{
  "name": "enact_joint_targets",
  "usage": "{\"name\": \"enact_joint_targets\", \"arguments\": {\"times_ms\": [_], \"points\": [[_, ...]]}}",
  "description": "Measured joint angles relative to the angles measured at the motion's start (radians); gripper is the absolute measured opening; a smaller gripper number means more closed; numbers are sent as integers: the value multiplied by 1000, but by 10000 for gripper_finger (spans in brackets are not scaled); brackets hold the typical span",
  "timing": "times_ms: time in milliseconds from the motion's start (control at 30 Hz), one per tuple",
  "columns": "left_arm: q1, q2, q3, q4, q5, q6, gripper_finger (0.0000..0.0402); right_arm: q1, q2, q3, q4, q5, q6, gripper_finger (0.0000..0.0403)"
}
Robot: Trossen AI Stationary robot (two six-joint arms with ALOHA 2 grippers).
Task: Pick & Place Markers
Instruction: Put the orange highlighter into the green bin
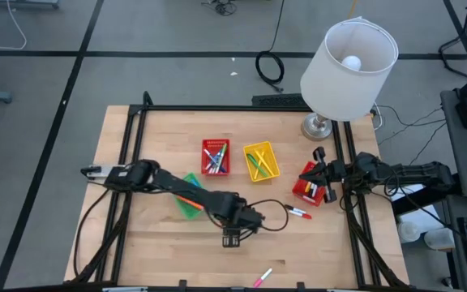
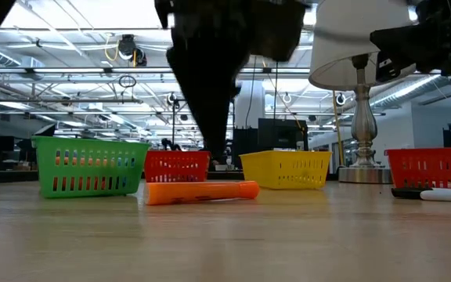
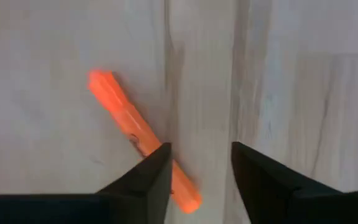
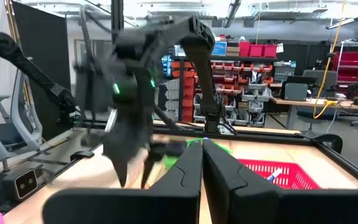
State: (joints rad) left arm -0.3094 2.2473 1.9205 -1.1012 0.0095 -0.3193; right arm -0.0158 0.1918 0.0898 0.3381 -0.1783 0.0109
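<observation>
An orange marker [image 3: 132, 127] [image 2: 202, 191] lies flat on the wooden table under my left gripper [image 3: 201, 163] [image 1: 232, 238]. That gripper points straight down and is open, just above the table. One finger [image 3: 148, 180] stands in front of the marker's near part, and the marker's near end shows in the gap between the fingers. A red-and-white marker [image 1: 298, 213] and a pink marker [image 1: 263, 277] also lie loose on the table. My right gripper [image 4: 202, 167] [image 1: 321, 173] waits shut and level over the right-hand red basket [image 1: 306, 188].
A green basket [image 1: 190, 204], a red basket [image 1: 215, 156] and a yellow basket [image 1: 261, 161] hold markers behind my left arm. A lamp [image 1: 349, 57] stands at the far right. A black cable [image 1: 276, 219] loops beside the left gripper. Black frame rails [image 1: 353, 219] border the table.
</observation>
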Motion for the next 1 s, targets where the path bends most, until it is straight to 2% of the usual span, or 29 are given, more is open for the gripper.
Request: {"name": "enact_joint_targets", "arguments": {"times_ms": [167, 300, 567, 667, 867, 1000], "points": [[41, 65, 0, -30, 138, -23, 223, 0, 0, 1, 18, 0, 0, 0], [54, 98, 1, -33, 143, -15, 241, 0, 0, 1, 20, -1, 0, 0], [61, 101, 4, -32, 135, 29, 243, -1, 0, 1, 20, -2, 0, 0], [60, 83, 24, -41, 61, 99, 244, -1, 0, 1, 24, -2, -4, 0], [72, 75, 159, -109, -204, 346, 244, -1, 0, 1, 44, -2, -8, 0], [128, 82, 154, -123, -243, 457, 244, -1, 0, 1, 40, -2, -5, 0]]}}
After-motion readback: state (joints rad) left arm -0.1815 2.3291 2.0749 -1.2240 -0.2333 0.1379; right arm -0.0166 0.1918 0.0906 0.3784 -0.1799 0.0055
